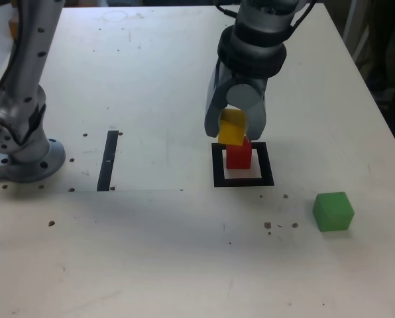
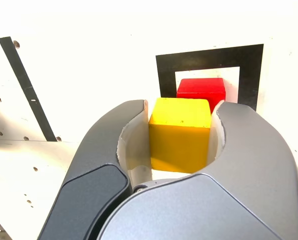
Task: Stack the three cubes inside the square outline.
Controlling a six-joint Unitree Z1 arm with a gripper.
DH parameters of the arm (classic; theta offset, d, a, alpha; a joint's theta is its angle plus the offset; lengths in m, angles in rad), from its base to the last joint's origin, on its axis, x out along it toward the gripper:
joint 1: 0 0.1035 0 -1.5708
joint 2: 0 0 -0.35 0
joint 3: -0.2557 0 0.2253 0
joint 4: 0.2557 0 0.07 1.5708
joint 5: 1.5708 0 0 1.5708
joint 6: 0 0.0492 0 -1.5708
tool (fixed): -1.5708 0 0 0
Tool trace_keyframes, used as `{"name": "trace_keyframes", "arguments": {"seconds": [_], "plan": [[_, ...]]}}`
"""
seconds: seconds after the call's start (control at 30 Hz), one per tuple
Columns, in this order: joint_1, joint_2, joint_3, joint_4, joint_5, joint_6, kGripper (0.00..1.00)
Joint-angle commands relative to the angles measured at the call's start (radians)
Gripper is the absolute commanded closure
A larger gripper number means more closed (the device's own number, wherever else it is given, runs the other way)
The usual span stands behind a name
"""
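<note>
White table (image 1: pixel 151 252), gripper (image 1: pixel 234 126) clamping yellow cube (image 1: pixel 232 127) above red cube (image 1: pixel 238 156) in square outline (image 1: pixel 243 181); green cube (image 1: pixel 333 211) well apart

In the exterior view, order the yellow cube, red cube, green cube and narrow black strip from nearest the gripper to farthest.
1. Yellow cube: clamped in the gripper.
2. Red cube: just below, inside the square outline.
3. Green cube at the exterior view's right and black strip at its left: too close to call.
</note>
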Motion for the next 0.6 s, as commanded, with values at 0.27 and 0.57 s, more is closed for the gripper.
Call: {"name": "trace_keyframes", "arguments": {"seconds": [0.27, 0.57], "plan": [[0.001, 0.001, 0.006, -0.029, -0.009, 0.000, 0.80], [0.001, 0.004, 0.019, -0.054, -0.017, 0.000, 0.78]]}}
